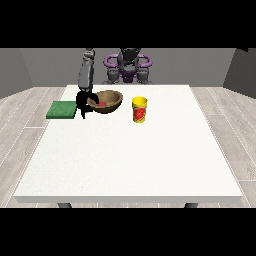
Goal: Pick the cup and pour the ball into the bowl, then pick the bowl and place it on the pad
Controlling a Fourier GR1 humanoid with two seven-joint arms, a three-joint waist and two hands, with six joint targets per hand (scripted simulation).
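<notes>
Table: a large white rectangular table (125,160) fills the middle of the front view; its near edge is seen in full, and only the tops of two dark legs are shown beneath it before the view is cut off.
Cup: a yellow cylindrical cup with a red label (139,109) is stood upright on the far half of the table, just beside the bowl on the view's right, apart from it. Its inside is not shown.
Bowl: a brown wooden round bowl (111,100) is seen on the table's far left part, tilted slightly, its left rim covered by the hand.
Ball: a small red ball (102,104) is seen inside the bowl, partly hidden by the rim and the fingers.
Pad: a flat green square pad (62,109) is laid at the table's left edge, just beside the hand; the bowl is not on it.
Hand at the view's left: a black hand (82,102) on a grey arm is set against the bowl's left rim, fingers curled over the rim and clasping it; the exact lie of the thumb cannot be made out.
Hand at the view's right: none is shown; only the torso with purple shoulder rings (128,62) is seen behind the table.
</notes>
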